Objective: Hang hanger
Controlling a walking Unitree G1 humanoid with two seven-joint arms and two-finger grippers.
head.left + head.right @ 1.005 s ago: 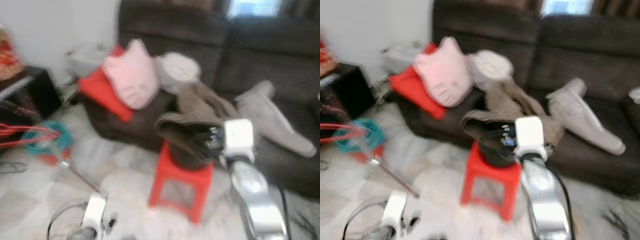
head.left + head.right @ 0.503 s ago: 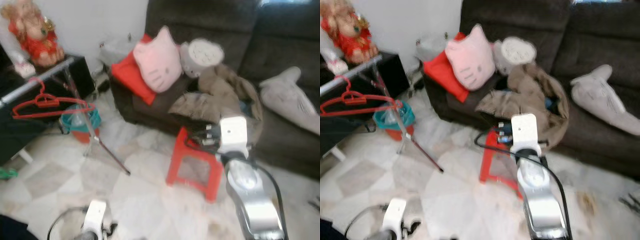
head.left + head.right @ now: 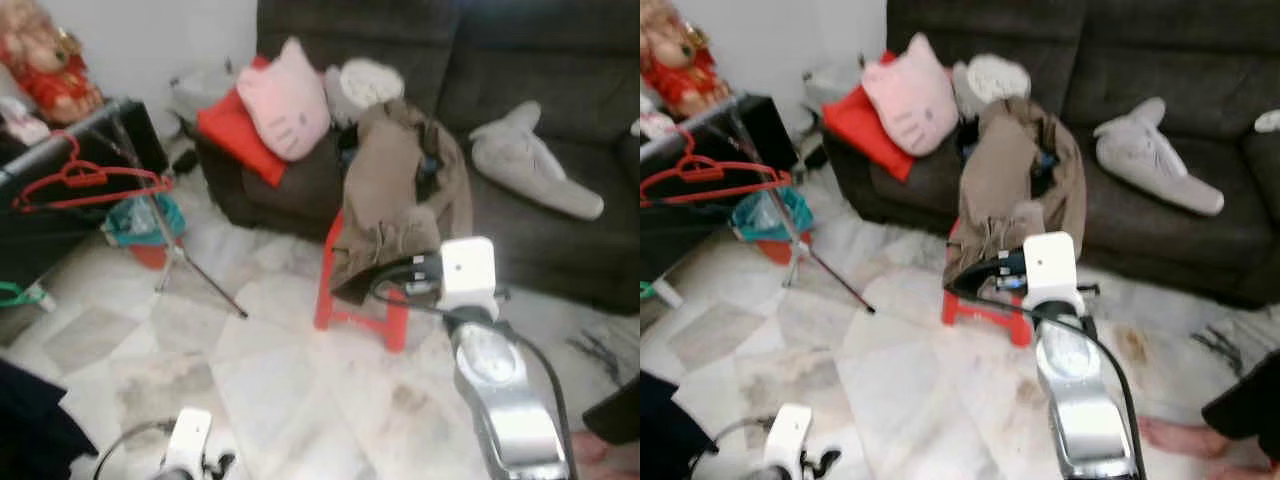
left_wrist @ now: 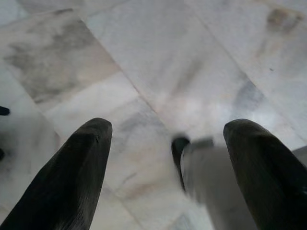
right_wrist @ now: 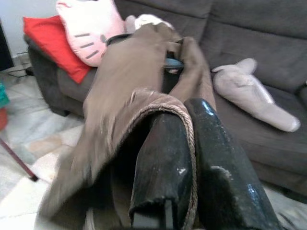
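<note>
— Hanger [image 3: 85, 182], red, where is it hanging?

— On the grey rail of a rack [image 3: 60, 143] at the robot's left, well apart from both arms. A teal bin [image 3: 140, 222] stands on the floor by the rack's legs.

— And the right gripper [image 5: 192, 158]?

— Its jaws are clenched on the hem of a brown garment [image 3: 395, 195]. The cloth is pinched between the two black fingers [image 5: 158, 163] and drapes away from them over a black bucket on a red stool [image 3: 355, 300], in front of the dark sofa [image 3: 520, 60].

— The left gripper [image 4: 163, 163]?

— Low, over the pale marble floor [image 4: 158, 67], jaws released and wide apart, gripping nothing. A blurred grey shape sits between them; I can't make out what it is.

— What is on the sofa?

— A pink cat-face cushion [image 3: 283, 100] against a red one [image 3: 235, 135], and a pale grey plush [image 3: 530, 165] further right. A bare foot [image 3: 1185, 437] of a person is on the floor at the right.
</note>
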